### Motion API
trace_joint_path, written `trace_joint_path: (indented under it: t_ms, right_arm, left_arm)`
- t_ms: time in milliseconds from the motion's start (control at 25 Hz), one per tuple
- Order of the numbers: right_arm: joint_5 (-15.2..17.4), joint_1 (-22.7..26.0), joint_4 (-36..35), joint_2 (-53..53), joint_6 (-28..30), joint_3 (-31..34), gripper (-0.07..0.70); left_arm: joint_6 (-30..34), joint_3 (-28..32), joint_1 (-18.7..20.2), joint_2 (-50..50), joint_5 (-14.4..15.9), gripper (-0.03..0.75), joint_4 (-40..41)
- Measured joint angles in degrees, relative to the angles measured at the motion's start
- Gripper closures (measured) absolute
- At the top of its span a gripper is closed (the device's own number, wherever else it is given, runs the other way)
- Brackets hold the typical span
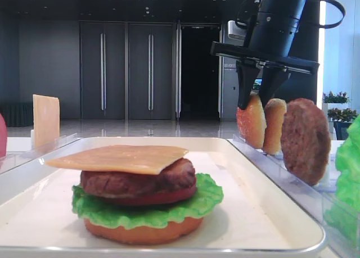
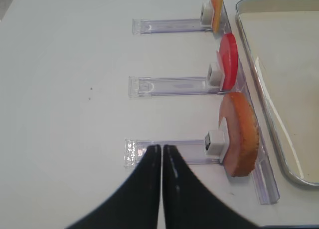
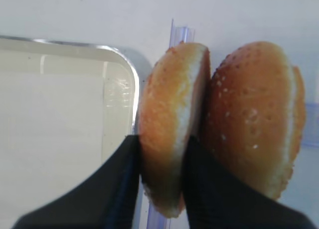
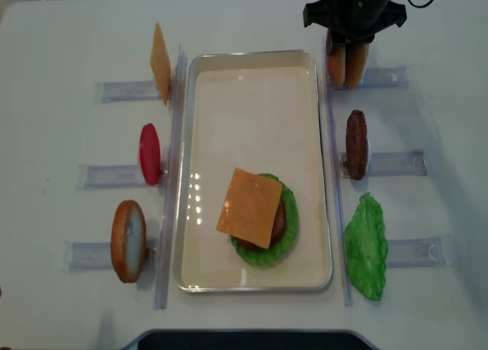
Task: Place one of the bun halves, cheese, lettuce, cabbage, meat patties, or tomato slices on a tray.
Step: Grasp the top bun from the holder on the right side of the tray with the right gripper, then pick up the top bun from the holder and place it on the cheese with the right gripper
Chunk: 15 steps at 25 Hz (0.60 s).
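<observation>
Two bun halves stand on edge in a clear rack right of the white tray (image 4: 206, 136). My right gripper (image 3: 163, 140) is shut on the bun half (image 3: 172, 104) nearer the tray, one finger on each face; the sesame-speckled one (image 3: 254, 119) leans against it. From the low view the right gripper (image 1: 253, 103) comes down onto that bun half (image 1: 251, 123). On the tray sits a stack: bun base, lettuce (image 1: 146, 210), tomato, meat patty (image 1: 138, 182), cheese (image 1: 121, 157) on top. My left gripper (image 2: 162, 148) is shut and empty, held back from the racks left of the tray.
Right racks hold a meat patty (image 4: 356, 144) and a lettuce leaf (image 4: 366, 247). Left racks hold a cheese slice (image 4: 159, 62), a tomato slice (image 4: 150, 153) and a bun half (image 4: 128, 239).
</observation>
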State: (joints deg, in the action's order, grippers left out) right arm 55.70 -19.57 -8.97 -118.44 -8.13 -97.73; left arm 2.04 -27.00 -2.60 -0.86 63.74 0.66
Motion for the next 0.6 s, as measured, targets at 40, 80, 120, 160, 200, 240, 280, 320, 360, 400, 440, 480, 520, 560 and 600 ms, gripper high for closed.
trace_joint_path:
  t_ms: [40,80,120,160,200,240,280,320,360,400,440,480,520,560,600]
  right_arm:
    - [0.2,0.0,0.0,0.0,0.0,0.0,0.412]
    - [0.4,0.0,0.0,0.1,0.0,0.0,0.412]
    - [0.7,0.0,0.0,0.4,0.0,0.0,0.412]
    - [0.9,0.0,0.0,0.7,0.0,0.0,0.412]
    - [1.3,0.0,-0.1,1.3,0.0,0.0,0.412]
    - [1.8,0.0,-0.3,1.9,0.0,0.0,0.413]
    - [2.3,0.0,-0.8,2.8,0.0,0.0,0.414]
    - [2.9,0.0,-1.2,4.0,0.0,0.0,0.414]
    - [3.5,0.0,-1.6,5.3,0.0,0.0,0.414]
    - [4.2,0.0,-2.2,6.5,0.0,0.0,0.414]
    - [4.6,-0.1,-2.8,7.9,0.0,0.0,0.414]
    - [5.1,-0.2,-3.2,9.2,0.0,0.0,0.414]
    - [5.6,-0.5,-3.6,10.3,0.0,0.0,0.414]
    - [6.0,-0.5,-4.4,11.8,0.0,0.0,0.414]
    - [6.3,-0.7,-5.3,13.3,0.0,0.2,0.414]
  left_arm:
    - [0.0,0.0,0.0,0.0,0.0,0.716,0.0]
    - [0.0,0.0,0.0,0.0,0.0,0.716,0.0]
    - [0.0,0.0,0.0,0.0,0.0,0.716,0.0]
    - [0.0,0.0,0.0,0.0,0.0,0.716,0.0]
    - [0.0,0.0,0.0,0.0,0.0,0.716,0.0]
    - [0.0,0.0,0.0,0.0,0.0,0.716,0.0]
    - [0.0,0.0,0.0,0.0,0.0,0.716,0.0]
    - [0.0,0.0,0.0,0.0,0.0,0.716,0.0]
    - [0.0,0.0,0.0,0.0,0.0,0.716,0.0]
    - [0.0,0.0,0.0,0.0,0.0,0.716,0.0]
    - [0.0,0.0,0.0,0.0,0.0,0.716,0.0]
    - [0.0,0.0,0.0,0.0,0.0,0.716,0.0]
    - [0.0,0.0,0.0,0.0,0.0,0.716,0.0]
    - [0.0,0.0,0.0,0.0,0.0,0.716,0.0]
    - [0.0,0.0,0.0,0.0,0.0,0.716,0.0]
